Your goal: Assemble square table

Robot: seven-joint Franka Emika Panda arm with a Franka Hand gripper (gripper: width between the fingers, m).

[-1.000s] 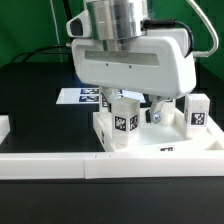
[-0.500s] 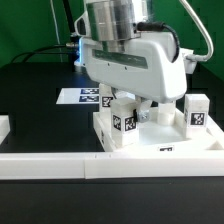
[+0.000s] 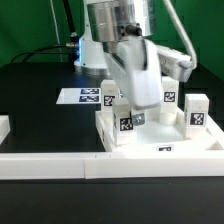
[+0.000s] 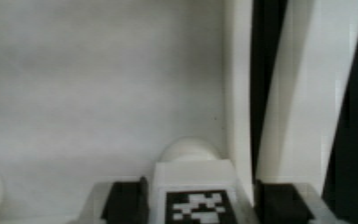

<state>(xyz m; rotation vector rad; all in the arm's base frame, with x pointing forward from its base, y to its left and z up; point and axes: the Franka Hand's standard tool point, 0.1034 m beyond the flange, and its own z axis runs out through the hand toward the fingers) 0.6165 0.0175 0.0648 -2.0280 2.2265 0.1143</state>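
Legs look mostly placed: four white tagged legs stand upright on the square tabletop (image 3: 160,148), which lies at about 4 o'clock of the exterior frame, just behind the long white border rail (image 3: 110,165) on the black bench (image 3: 35,100).

- front leg (image 3: 122,120): at the slab's 9 o'clock corner, gripper (image 3: 128,112) down on it
- back leg (image 3: 170,97): 12 o'clock side, partly behind the arm
- right-hand leg (image 3: 198,111): 3 o'clock corner, standing free
- fourth leg: behind and to the left of the front leg

Gripper: fingers clenched around the front leg (image 4: 197,190); wrist view shows them flanking its tag on both sides.

Judgement: this leg is likely being screwed into its socket; whether it's fully seated isn't readable. Left: finish this one.

Marker board (image 3: 82,96) sits behind at 10 o'clock, well apart from the slab.
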